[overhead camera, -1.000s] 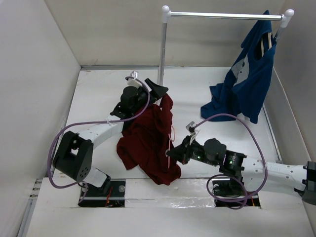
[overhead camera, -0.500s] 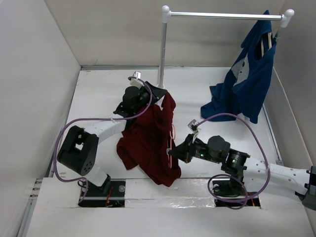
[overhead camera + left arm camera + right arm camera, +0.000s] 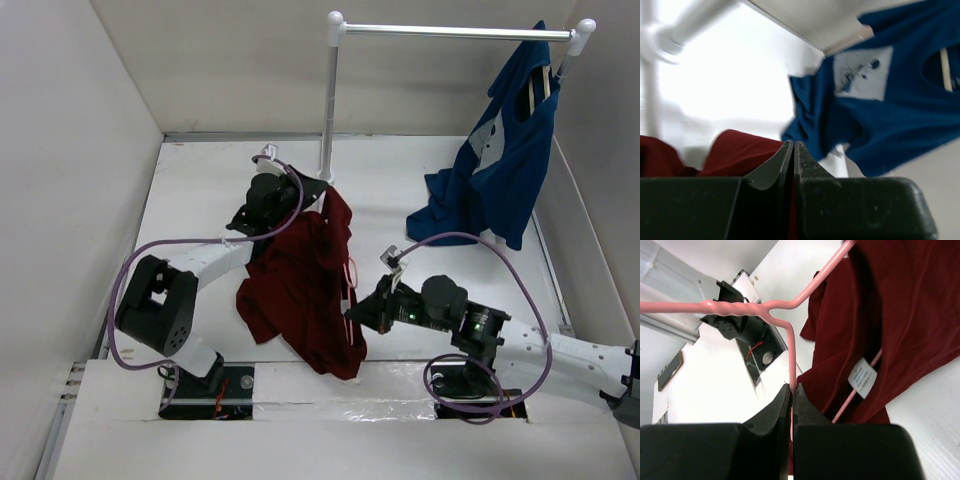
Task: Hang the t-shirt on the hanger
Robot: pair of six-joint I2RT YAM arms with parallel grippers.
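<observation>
Right gripper, nearest your bases: jaws clamped on the pink wire of the hanger, close by its twisted neck, the same grip as a second ago. Hanger is held just above the near half of the t-shirt; a stretch of its wire shows beside the white label, but you cannot tell from here whether any of it is inside the collar. Shirt is a maroon heap, its lower part on the table, its far edge drawn up toward the rack post. Change noted there: the left gripper, wide apart a second ago at that raised edge, is now closed, fingers pressed together with a sliver of red between them in the wrist view, so it likely has the cloth pinched. Meaning for you: both arms are now committed, one on wire, one on cloth, so spreading the opening over the hanger can probably begin; shirt is not yet on it. Farther back, the blue garment hangs from the rail, well apart.
</observation>
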